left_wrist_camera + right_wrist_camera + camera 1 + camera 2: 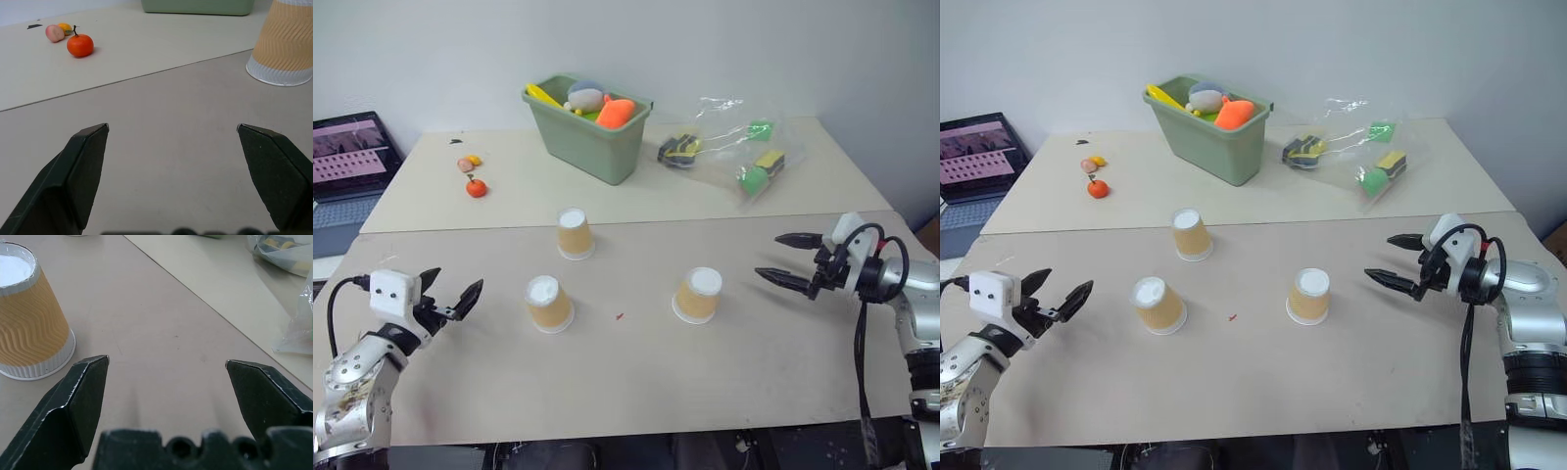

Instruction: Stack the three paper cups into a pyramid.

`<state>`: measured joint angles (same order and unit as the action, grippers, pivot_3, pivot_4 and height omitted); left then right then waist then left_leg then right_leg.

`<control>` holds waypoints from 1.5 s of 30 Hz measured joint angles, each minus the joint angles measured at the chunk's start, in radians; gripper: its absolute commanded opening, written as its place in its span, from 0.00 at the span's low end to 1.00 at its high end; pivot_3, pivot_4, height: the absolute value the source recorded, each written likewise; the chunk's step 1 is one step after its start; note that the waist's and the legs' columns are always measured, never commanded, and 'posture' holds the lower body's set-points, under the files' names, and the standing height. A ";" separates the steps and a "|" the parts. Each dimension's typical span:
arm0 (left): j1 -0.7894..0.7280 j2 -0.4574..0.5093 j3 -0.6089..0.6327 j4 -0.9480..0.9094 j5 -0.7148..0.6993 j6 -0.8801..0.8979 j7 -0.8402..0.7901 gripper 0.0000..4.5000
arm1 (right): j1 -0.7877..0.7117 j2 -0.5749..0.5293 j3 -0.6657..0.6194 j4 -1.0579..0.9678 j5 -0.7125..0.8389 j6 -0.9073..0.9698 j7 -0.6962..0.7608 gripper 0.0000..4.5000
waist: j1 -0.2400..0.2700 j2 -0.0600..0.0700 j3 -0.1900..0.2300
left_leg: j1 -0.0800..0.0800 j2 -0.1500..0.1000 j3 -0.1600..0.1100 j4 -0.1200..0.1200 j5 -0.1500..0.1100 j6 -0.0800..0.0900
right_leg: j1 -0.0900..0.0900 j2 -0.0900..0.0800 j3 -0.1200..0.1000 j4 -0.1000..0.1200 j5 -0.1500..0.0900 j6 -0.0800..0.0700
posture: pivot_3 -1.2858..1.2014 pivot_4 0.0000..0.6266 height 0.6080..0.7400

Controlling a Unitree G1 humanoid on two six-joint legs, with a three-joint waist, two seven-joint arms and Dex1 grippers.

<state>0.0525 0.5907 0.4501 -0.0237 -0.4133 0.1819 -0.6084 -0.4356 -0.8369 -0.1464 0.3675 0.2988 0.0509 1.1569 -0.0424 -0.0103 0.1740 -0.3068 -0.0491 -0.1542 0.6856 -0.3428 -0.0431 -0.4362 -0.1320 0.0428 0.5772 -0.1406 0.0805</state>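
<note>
With both the left gripper (450,290) and right gripper (787,258) spread wide and empty, a clumsy approach risks toppling the 3 upturned paper cups (702,295).

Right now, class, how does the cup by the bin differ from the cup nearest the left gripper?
The cup by the bin stands upright on its rim; the cup nearest the left gripper does too. The first sits farther back, close to the table seam; the second lies nearer the front edge. Both are upside down, tan-orange with white bases up, and untouched by the open left gripper.
</note>
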 measured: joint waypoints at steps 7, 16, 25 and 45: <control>-0.042 0.000 -0.011 -0.005 -0.110 0.130 -0.062 1.00 | 0.000 0.000 -0.034 0.001 0.031 0.038 -0.024 1.00 | 0.000 0.000 0.000 | 0.000 0.000 0.000 0.000 0.000 0.000 | 0.000 0.000 0.000 0.000 0.000 0.000 | 0.52 0.24 1.00; -0.004 0.167 -0.085 -0.134 -0.193 0.237 -0.315 1.00 | 0.011 0.000 -0.036 0.001 0.037 0.051 -0.028 1.00 | -0.004 -0.001 0.001 | -0.001 0.000 0.000 0.000 0.000 0.001 | 0.000 0.000 0.001 0.000 0.000 0.000 | 0.52 0.24 1.00; -0.014 0.375 -0.112 -0.156 -0.193 0.253 -0.539 1.00 | 0.042 0.000 -0.037 -0.021 0.038 0.063 -0.025 1.00 | -0.003 -0.001 0.001 | 0.000 0.001 0.000 0.000 0.000 0.001 | 0.000 0.001 0.000 0.001 -0.002 0.002 | 0.52 0.24 1.00; -0.240 0.267 -0.281 -0.031 -0.072 0.182 -0.532 1.00 | 0.089 0.000 -0.088 -0.096 0.077 0.095 -0.059 1.00 | -0.002 -0.001 0.001 | -0.001 0.001 0.001 0.000 -0.001 0.002 | -0.001 0.001 0.000 0.000 0.000 -0.001 | 0.52 0.24 1.00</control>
<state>-0.1879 0.8575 0.1693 -0.0550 -0.4858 0.3638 -1.1404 -0.3469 -0.8373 -0.2348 0.2713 0.3753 0.1455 1.0979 -0.0441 -0.0110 0.1754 -0.3075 -0.0485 -0.1534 0.6855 -0.3437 -0.0414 -0.4370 -0.1307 0.0432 0.5773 -0.1403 0.0792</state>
